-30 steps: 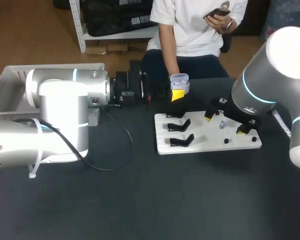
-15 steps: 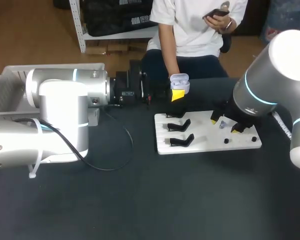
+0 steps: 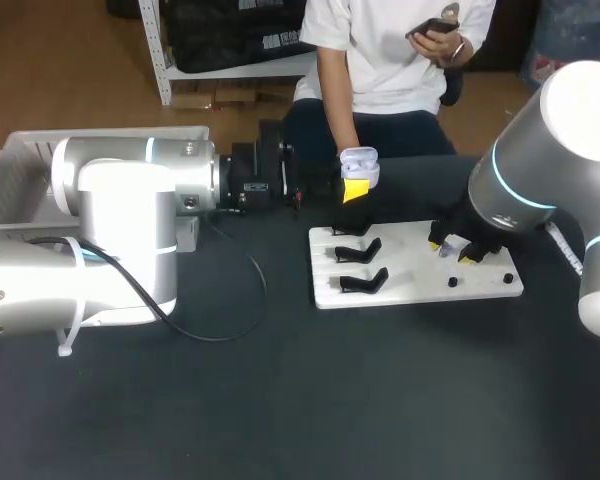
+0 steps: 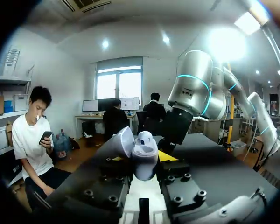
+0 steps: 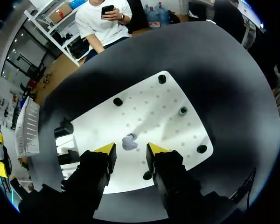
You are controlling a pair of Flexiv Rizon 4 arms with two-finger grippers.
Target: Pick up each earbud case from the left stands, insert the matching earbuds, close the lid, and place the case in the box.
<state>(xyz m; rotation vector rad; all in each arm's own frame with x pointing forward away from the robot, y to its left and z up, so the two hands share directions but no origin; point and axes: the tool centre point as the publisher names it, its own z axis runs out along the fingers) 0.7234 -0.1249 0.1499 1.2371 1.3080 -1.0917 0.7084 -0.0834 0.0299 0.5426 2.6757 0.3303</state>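
Where the left gripper [image 4: 143,159] shows in its own wrist view, its yellow tips press from both sides on a pale lavender earbud case [image 4: 144,150], pinching it upright with the lid tipped open to one side. The head view makes this no more than a small pale shape above one yellow tip. It does place the case [image 3: 359,160], which the left gripper [image 3: 354,188] holds over the table's far side, just beyond the white board [image 3: 410,290]. The right gripper [image 5: 131,149] is spread only narrowly and hangs low over that board. A small grey earbud [image 5: 129,142] lies on the board between and just ahead of the tips, and neither finger visibly touches it. From the head view the right gripper [image 3: 450,250] seems to sit right on the earbud [image 3: 445,249], though a gap can be made out between it and the finger on the right. The right wrist view shows the black pegs [image 5: 183,111] dotted around the earbud. The head view shows the three black stands [image 3: 358,252] together on the board's left part, and the white box [image 3: 110,133] far off behind the left arm.
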